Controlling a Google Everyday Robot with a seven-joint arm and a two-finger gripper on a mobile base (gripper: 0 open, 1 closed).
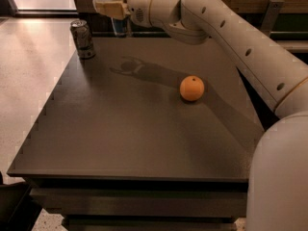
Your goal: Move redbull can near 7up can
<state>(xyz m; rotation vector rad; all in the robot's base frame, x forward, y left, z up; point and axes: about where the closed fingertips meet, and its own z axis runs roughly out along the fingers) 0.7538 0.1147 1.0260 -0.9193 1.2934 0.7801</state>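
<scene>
A: Where is the slim, tall blue-and-silver redbull can point(119, 25)?

B: Above the far edge of the dark grey flat bench point(144, 138), up against the tool point(102, 6). Its shiny top shows above the tan fingers point(113, 8) and its lower body below them, so I read the tool as pinching the can around its middle. Its base is clear of the bench.

A: And the target?

B: The greyish-silver, slightly dented 7up can point(83, 39) stands upright at the far left corner, near the redbull can but still apart from it, to the left and a little closer to the camera. A round orange fruit point(192, 88) sits well apart, mid-bench under the white arm point(231, 37).

A: How will the can handle?

B: My judgement is thin, stiff aluminium with smooth, slippery walls. It is light if empty, and heavier and prone to sloshing if full. Squeezing hard could dent it. Mid-height across the round body is the right place to hold, as it keeps the can upright and balanced.

A: Any risks?

B: It is tall and narrow, so it tips easily when set down at an angle. A short move left and down to the bench should do, stopping just beside the 7up can without nudging it off the corner.
</scene>
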